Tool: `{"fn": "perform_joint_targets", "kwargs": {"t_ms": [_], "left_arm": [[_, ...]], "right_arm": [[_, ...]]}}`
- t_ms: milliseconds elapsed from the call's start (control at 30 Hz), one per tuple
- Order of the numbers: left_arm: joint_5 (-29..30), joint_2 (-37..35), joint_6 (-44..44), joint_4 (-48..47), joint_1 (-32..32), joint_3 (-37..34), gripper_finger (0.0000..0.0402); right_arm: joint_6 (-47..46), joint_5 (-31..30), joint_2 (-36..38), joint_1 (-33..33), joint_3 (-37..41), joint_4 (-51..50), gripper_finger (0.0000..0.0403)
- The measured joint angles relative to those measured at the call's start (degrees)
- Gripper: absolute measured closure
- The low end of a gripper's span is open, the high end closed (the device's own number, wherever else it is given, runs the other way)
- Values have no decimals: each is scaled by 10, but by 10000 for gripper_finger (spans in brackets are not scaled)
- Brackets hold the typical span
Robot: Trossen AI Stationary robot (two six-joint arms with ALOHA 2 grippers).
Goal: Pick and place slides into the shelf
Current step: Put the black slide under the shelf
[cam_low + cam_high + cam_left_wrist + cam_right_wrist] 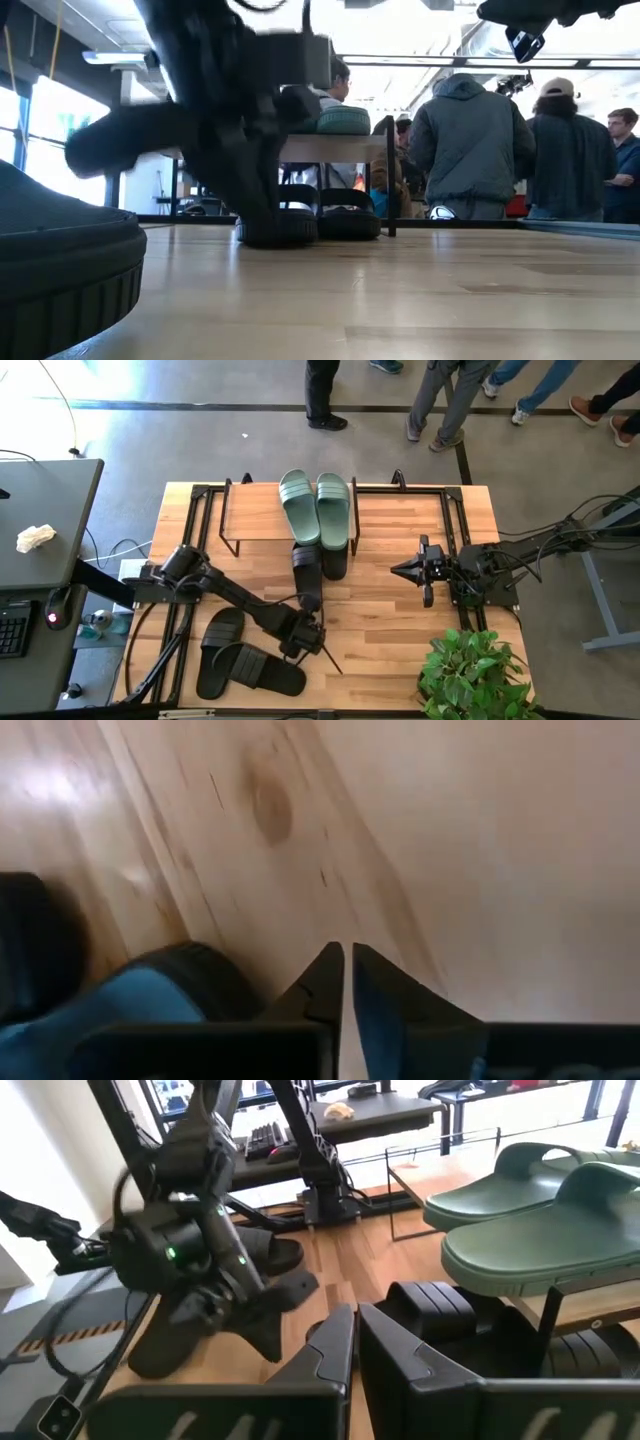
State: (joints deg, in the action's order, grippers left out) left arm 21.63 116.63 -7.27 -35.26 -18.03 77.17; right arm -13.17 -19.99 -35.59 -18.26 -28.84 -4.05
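Black slide looms closest, near the counter's front-left corner.
Left claw is closed empty above bare wood; right claw waits closed near the shelf.

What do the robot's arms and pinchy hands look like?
Both arms are dark, jointed tubes trailing black cables. The left gripper and right gripper each end in two black, wedge-shaped fingers narrowing to points. A small green light glows on the left arm's wrist.

Robotics lab or demonstration floor. Evidence: polished concrete floor with taped lines; a wooden table on a black frame; a side desk at frame left carrying a keyboard; several standing people behind; bright windows at left.
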Motion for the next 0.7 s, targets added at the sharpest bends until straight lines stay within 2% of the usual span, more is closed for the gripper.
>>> {"fn": "perform_joint_targets", "kwargs": {"t_ms": [100,333,700], "left_arm": [[14,9,16,-18,10,0,398],[44,10,31,-53,30,0,389],[51,10,-11,-67,80,0,388]], "right_arm": [[0,0,0,0,0,0,394],[1,0,0,0,0,0,394],[1,0,0,0,0,-1,394]]}}
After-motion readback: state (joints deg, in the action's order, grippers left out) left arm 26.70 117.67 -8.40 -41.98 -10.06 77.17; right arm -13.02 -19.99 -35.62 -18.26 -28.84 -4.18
